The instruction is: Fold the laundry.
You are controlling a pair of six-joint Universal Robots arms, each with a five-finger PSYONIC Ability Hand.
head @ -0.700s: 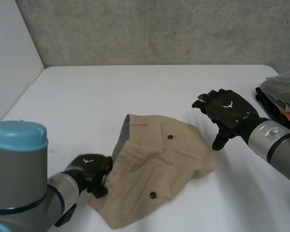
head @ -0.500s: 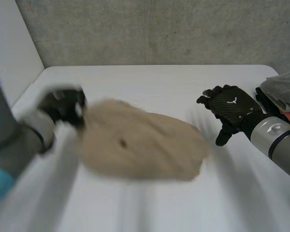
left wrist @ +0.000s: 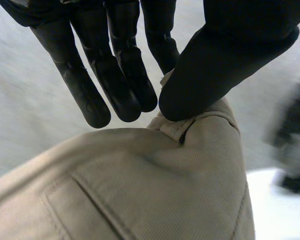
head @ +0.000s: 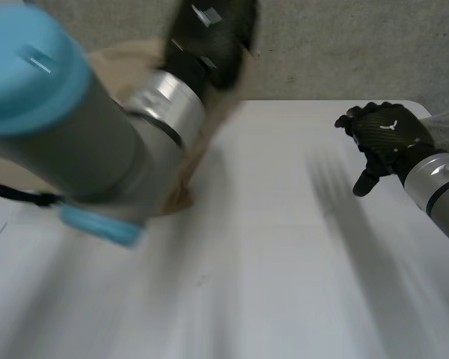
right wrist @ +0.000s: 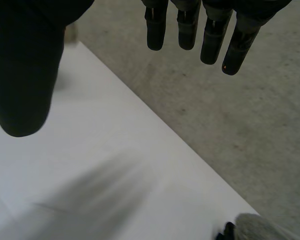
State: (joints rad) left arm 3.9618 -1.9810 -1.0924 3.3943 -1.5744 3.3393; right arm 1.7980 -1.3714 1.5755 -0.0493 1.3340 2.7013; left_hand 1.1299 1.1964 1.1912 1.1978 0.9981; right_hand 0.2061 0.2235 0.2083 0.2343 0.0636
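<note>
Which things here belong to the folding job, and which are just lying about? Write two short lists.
In the job:
- beige shorts, pinched at an edge by the left hand
- right hand, open, above the table

Lying about:
- grey cloth at the table's edge, untouched

Garment (left wrist: 180, 190): tan cloth, showing fine ribbed weave, matt.
Table (head: 284, 262): showing smooth white matt surface.
Wall (head: 322, 45): appearing rough grey concrete.

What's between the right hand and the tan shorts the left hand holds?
Only bare white table separates the right hand from the tan shorts, in the head view.
</note>
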